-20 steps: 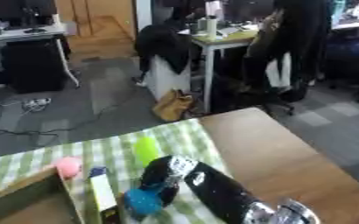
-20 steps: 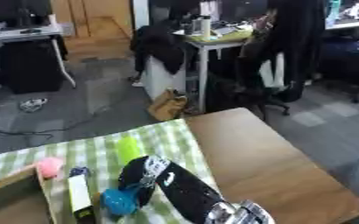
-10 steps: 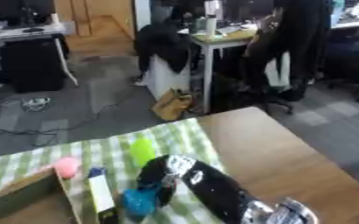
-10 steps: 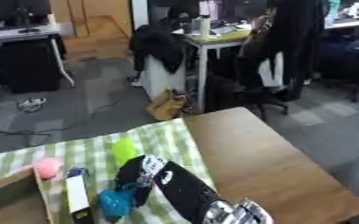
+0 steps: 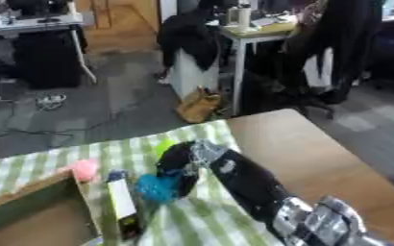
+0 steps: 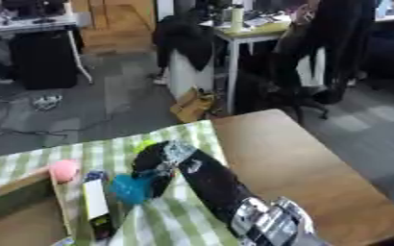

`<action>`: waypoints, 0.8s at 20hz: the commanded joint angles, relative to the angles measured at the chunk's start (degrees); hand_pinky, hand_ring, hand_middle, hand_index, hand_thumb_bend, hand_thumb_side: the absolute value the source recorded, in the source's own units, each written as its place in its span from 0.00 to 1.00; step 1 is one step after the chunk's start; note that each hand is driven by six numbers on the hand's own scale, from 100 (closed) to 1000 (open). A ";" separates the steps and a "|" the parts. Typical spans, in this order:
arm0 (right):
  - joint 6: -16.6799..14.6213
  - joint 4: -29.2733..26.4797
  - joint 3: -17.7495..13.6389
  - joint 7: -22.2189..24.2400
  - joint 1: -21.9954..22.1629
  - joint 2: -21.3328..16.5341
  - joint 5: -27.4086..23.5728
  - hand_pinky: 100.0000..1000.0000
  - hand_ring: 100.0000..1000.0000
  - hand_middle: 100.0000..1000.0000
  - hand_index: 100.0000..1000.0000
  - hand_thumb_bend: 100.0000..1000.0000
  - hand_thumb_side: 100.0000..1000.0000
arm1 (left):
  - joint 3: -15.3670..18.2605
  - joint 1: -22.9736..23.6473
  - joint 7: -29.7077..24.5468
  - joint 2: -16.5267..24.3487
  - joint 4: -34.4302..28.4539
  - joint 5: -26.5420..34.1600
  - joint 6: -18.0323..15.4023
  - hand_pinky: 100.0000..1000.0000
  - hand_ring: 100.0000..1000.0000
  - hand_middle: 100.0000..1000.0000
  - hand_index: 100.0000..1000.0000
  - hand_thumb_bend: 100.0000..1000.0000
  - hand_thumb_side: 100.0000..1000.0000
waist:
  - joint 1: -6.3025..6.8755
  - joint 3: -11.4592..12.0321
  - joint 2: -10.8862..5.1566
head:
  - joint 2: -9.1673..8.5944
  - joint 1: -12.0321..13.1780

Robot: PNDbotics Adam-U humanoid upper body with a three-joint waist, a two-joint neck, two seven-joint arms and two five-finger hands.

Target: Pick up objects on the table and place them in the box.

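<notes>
Left eye view: right hand (image 5: 177,166) curls round a fuzzy blue ball (image 5: 156,188).

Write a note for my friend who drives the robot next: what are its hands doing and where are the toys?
Right hand: reaching over the green checked cloth, fingers curled on the fuzzy blue ball.
Left hand: not in view.
Small pink ball lies on the cloth by the far corner of the brown cardboard box. A yellow-green object shows behind the right hand. A long white and yellow packet lies beside the box's wall.
Done: nothing visibly in the box.
Left: blue ball, then the others, into the box.
</notes>
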 commanded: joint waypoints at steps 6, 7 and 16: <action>1.54 -4.77 1.04 6.27 -3.35 -3.72 -11.51 0.13 0.00 0.00 0.27 0.08 0.67 | 0.24 -1.10 0.38 1.43 -0.77 -0.21 -0.42 0.76 0.81 0.82 0.90 0.04 1.00 | -0.30 0.27 -0.61 | 1.67 1.24; 1.79 -5.21 1.21 6.98 -3.51 -3.85 -12.41 0.13 0.00 0.00 0.27 0.08 0.67 | 0.23 -1.11 0.35 1.43 -0.77 -0.18 -0.42 0.76 0.81 0.82 0.90 0.04 1.00 | -0.30 0.30 -0.61 | 1.69 1.21; 3.43 -8.18 2.25 11.60 -4.78 -5.01 -18.49 0.13 0.00 0.00 0.28 0.08 0.67 | 0.18 -1.32 0.19 1.52 -0.77 -0.14 -0.43 0.76 0.81 0.82 0.90 0.04 1.00 | -0.30 0.12 -0.74 | 1.46 1.17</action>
